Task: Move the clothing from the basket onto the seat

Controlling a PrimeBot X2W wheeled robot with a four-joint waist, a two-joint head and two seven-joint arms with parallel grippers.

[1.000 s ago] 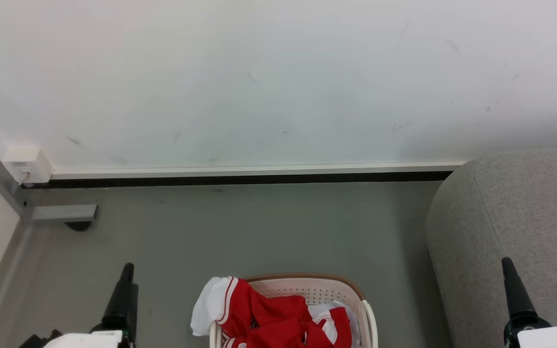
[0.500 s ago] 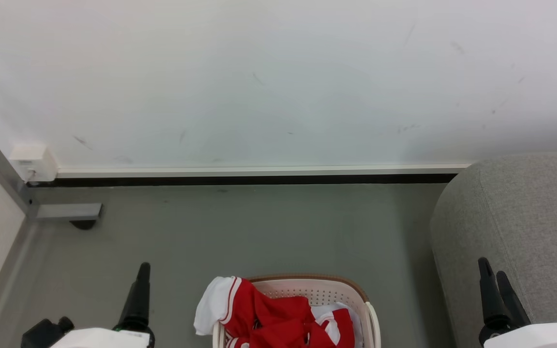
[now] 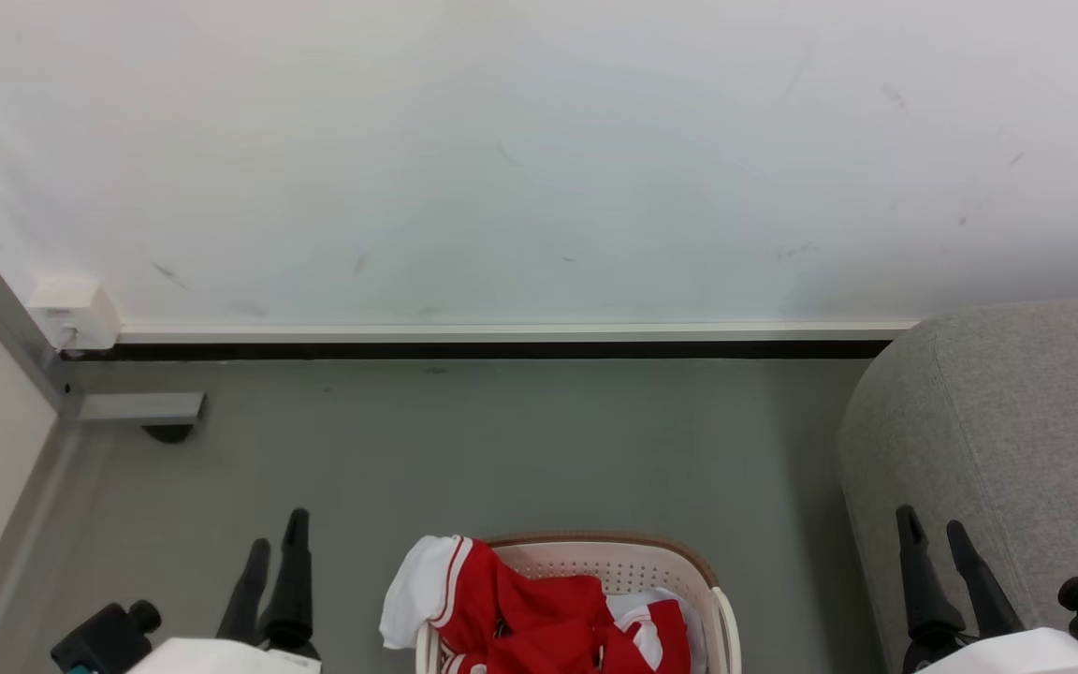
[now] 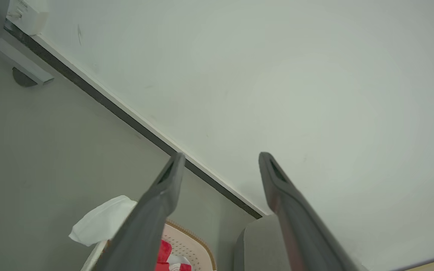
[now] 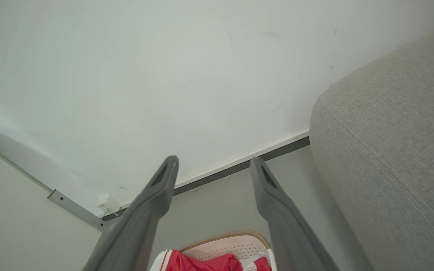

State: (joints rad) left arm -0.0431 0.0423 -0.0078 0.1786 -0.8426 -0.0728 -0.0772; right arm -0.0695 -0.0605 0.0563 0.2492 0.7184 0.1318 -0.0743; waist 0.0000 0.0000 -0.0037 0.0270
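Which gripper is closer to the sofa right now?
The right. The right gripper hovers open at the sofa's front corner, its fingers overlapping the grey fabric in the head view. The left gripper is open on the other side of the basket, well away from the sofa.

Bright, even, diffuse light with no glare leaves the white wall (image 3: 539, 159) beyond the left gripper (image 3: 279, 528) and right gripper (image 3: 930, 518) pale and faintly bluish. One shadow is a soft darkening of the floor (image 3: 502, 449) just left of the right gripper, along the seat (image 3: 1016, 421). The head view is sharp, while in both wrist views the fingers (image 4: 156, 210) nearest the lens are soft and blurred.
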